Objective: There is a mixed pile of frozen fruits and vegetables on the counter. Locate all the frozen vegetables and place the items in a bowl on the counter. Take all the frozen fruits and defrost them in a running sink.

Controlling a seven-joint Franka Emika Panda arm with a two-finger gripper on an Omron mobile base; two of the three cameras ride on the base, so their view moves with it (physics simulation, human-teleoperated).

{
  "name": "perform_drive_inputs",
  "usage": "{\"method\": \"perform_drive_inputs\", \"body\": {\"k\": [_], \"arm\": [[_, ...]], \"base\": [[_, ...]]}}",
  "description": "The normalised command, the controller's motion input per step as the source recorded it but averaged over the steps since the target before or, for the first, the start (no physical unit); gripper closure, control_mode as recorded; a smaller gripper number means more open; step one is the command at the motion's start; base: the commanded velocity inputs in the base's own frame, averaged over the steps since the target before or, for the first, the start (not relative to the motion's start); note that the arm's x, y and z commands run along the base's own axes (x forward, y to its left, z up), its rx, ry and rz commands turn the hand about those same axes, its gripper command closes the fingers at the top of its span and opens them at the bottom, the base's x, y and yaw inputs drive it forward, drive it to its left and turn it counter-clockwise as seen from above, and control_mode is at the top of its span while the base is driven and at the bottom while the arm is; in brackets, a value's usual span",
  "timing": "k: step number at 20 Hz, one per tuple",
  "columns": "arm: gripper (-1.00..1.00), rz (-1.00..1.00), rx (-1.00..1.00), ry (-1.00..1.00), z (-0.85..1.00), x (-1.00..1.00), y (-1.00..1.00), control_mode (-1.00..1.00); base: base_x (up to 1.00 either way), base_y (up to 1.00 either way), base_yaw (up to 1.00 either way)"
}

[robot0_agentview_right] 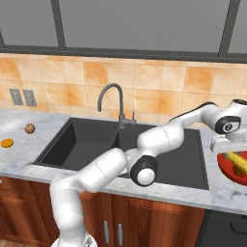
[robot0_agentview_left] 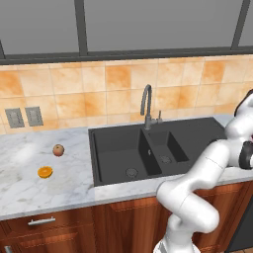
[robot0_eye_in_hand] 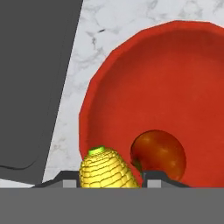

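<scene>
Red bowl [robot0_eye_in_hand: 175,78] sits on the bench [robot0_eye_in_hand: 92,57] right of the sink [robot0_agentview_left: 133,148], tomato [robot0_eye_in_hand: 158,154] already inside. Your fingers [robot0_eye_in_hand: 107,183] pinch the corn cob [robot0_eye_in_hand: 107,168] over its rim so it drops in. Apple [robot0_agentview_left: 58,149] and orange half [robot0_agentview_left: 45,172] wait left of the sink for defrosting.

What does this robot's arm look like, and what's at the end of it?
A glossy white arm of rounded, tube-like segments, with dark round caps at the joints. At its end sits a white hand with the gripper: two small dark finger tips. No cables are visible.
</scene>
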Motion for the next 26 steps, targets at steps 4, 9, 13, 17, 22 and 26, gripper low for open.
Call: {"method": "perform_drive_inputs", "body": {"k": [4,9,13,17,22,26], "arm": [[1.0,-0.01,0.14,-0.08,-0.45,0.19,-0.26,-1.0],[1.0,0.0,0.13,-0.26,-0.06,0.02,-0.3,-1.0],[-1.0,0.03,0.08,-0.09,0.05,0.35,-0.05,-1.0],[-1.0,0.04,0.01,0.28,0.53,0.5,-0.03,-1.0],[-1.0,-0.02,0.05,0.4,0.41,0.4,-0.15,-1.0],[-1.0,-0.12,0.15,0.28,0.59,0.08,-0.07,-1.0]], "base": [[0.0,0.0,0.0],[0.0,0.0,0.0],[0.0,0.0,0.0],[0.0,0.0,0.0],[0.0,0.0,0.0],[0.0,0.0,0.0]]}}
